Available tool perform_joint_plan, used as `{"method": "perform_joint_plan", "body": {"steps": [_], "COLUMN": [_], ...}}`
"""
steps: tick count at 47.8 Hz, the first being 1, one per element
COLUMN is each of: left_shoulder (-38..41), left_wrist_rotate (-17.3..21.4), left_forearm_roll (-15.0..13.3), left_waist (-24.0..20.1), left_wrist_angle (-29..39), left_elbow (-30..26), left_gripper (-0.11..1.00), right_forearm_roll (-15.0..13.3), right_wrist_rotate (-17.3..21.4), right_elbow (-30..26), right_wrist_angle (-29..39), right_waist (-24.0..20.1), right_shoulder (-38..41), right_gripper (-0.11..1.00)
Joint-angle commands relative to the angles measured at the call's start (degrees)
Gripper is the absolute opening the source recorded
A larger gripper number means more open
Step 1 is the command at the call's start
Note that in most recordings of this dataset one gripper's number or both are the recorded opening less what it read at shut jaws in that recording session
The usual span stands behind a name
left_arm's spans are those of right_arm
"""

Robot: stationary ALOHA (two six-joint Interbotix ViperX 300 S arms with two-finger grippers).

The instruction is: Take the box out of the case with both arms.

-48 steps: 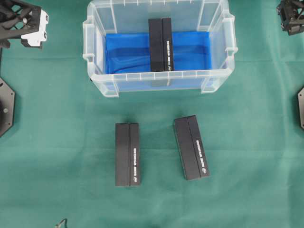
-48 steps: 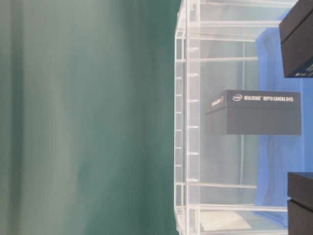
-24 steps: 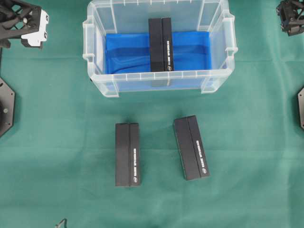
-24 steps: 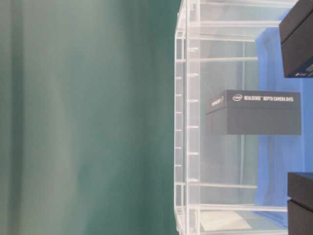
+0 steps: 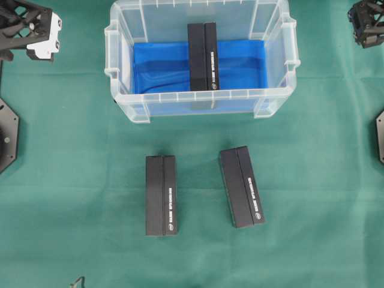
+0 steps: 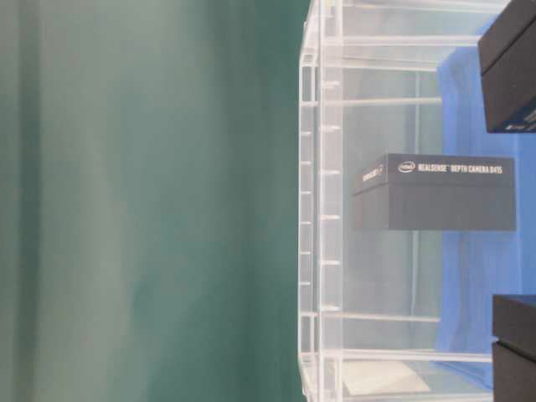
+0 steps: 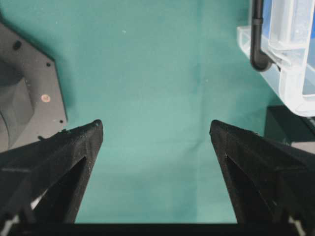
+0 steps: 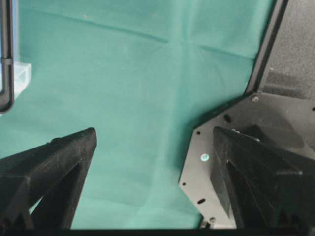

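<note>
Currently, both arms are parked at the top corners of the overhead view, well apart from the case. The left claw (image 5: 30,27), marked by a white panel, is seen at the upper left corner of that frame; the right claw (image 5: 367,23) is cut off by the upper right corner. In the left wrist view the left claw (image 7: 156,132) is spread wide above bare green tabletop (image 7: 147,88), nothing being held between its two black fingers (image 7: 74,147). The right claw (image 8: 153,135) is likewise spread wide and holds nothing, with green cloth under it and a black base plate (image 8: 275,147) at the right of its frame.

The case (image 5: 120,105), a clear plastic bin with a blue lining, is placed at the upper centre of the overhead frame, between the two claws. The box (image 5: 203,57) stands on a long narrow side inside it, on the blue lining at the middle, its long side running top to bottom in the frame. Through the case wall in the table-level view the box (image 6: 435,193) is shown with white lettering on its edge. A corner of the case (image 7: 290,64) is caught at the upper right of the left wrist view.

Two more black boxes are set on the tabletop below the case: one (image 5: 161,195) at lower centre left, upright in the frame, the other (image 5: 241,186) to its right and slightly tilted.
</note>
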State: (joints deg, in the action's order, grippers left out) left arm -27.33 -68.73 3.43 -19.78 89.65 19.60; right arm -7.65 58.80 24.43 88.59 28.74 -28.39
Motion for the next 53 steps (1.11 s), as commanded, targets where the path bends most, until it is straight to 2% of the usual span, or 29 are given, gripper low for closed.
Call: {"method": "perform_joint_plan", "body": {"steps": [1, 53], "left_shoulder": [-0.4, -0.6], "left_wrist_rotate": [0.0, -0.7], "left_forearm_roll": [-0.1, -0.2], "left_waist": [-0.2, 0.7], "left_wrist_angle": [-0.1, 0.3], "left_elbow": [-0.8, -0.5], "left_gripper": [0.86, 0.86], "right_forearm_roll": [0.0, -0.2], "right_wrist_rotate": [0.1, 0.1], "right_elbow": [-1.0, -0.9], "right_wrist_angle": [-0.2, -0.1], "right_waist": [0.2, 0.2], "right_shoulder": [-0.6, -0.7], "right_gripper": [0.95, 0.95]}}
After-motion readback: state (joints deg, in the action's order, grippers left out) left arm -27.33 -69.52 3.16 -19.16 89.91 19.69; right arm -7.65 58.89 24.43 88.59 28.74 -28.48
